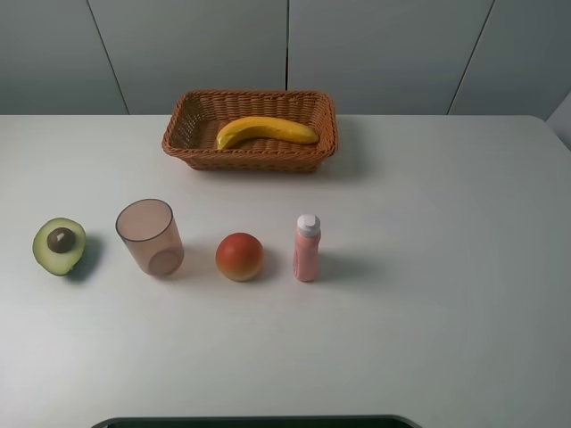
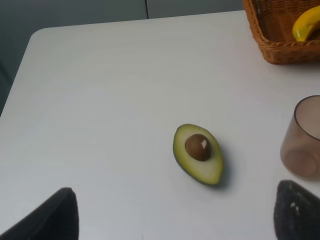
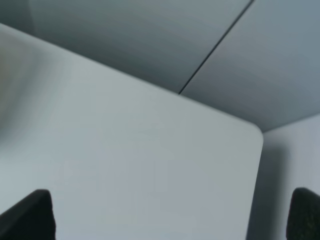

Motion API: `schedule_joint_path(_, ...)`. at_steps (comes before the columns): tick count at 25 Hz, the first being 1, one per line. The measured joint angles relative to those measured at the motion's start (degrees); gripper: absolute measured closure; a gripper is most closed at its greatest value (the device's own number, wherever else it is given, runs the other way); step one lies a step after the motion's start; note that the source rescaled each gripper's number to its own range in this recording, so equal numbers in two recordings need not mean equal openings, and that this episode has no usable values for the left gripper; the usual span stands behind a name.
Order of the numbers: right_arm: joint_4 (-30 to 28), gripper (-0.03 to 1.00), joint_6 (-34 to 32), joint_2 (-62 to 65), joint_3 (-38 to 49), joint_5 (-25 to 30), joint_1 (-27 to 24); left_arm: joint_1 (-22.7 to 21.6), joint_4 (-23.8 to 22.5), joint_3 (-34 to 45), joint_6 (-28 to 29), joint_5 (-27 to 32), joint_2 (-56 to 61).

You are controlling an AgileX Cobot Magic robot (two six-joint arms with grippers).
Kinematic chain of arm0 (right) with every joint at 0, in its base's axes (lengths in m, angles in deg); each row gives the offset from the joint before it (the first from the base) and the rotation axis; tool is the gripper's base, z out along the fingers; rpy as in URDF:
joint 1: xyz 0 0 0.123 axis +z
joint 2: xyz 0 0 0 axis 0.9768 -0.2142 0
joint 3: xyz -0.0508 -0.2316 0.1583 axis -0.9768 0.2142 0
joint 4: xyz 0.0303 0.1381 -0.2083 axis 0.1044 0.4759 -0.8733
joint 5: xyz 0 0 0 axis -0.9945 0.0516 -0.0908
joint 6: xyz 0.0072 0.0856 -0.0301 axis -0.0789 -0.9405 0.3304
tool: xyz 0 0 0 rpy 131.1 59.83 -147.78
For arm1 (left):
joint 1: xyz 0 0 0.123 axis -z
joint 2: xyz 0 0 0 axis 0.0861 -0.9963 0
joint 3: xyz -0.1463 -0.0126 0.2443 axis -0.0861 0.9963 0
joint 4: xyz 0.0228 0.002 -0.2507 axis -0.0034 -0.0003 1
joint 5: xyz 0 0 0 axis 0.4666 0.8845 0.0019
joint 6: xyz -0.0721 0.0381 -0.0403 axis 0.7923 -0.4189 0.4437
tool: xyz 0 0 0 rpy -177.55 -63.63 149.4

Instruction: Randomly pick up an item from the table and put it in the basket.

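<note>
The banana [image 1: 266, 131] lies inside the basket [image 1: 178, 135] near the table's [image 1: 446, 294] 12 o'clock edge, with its long axis 9-to-3 o'clock, its arch toward 12, and both ends short of the side walls. Open tabletop runs widest at 3 o'clock of the pink bottle [image 1: 306, 250]. The left gripper [image 2: 172, 215] and right gripper [image 3: 165, 215] show fingertips only, spread apart and holding nothing; the left wrist view crops the banana to one tip.

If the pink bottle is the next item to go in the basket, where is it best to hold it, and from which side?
Probably the straight body of the pink bottle, below its white cap, with the right pincer coming level from the right. The bottle stands upright and slim, so its sides suit a level grip, and the round fruit stands close on its other side.
</note>
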Motion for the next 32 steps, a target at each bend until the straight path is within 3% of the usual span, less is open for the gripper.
schedule_joint_path(9, 8.5, -0.03, 0.9, 23.1, 28.9, -11.3, -1.2, 0.0, 0.0, 0.0, 0.0, 0.0, 0.0)
schedule_joint_path(14, 10.7, -0.03, 1.3, 38.5, 38.1, -16.1, 2.7, 0.0, 0.0, 0.0, 0.0, 0.0, 0.0)
schedule_joint_path(21, 10.0, -0.03, -2.6, 56.6, 47.9, -15.4, 6.0, 0.0, 0.0, 0.0, 0.0, 0.0, 0.0)
schedule_joint_path(32, -2.9, -0.03, -22.0, 79.5, 62.9, -7.3, 6.1, 0.0, 0.0, 0.0, 0.0, 0.0, 0.0)
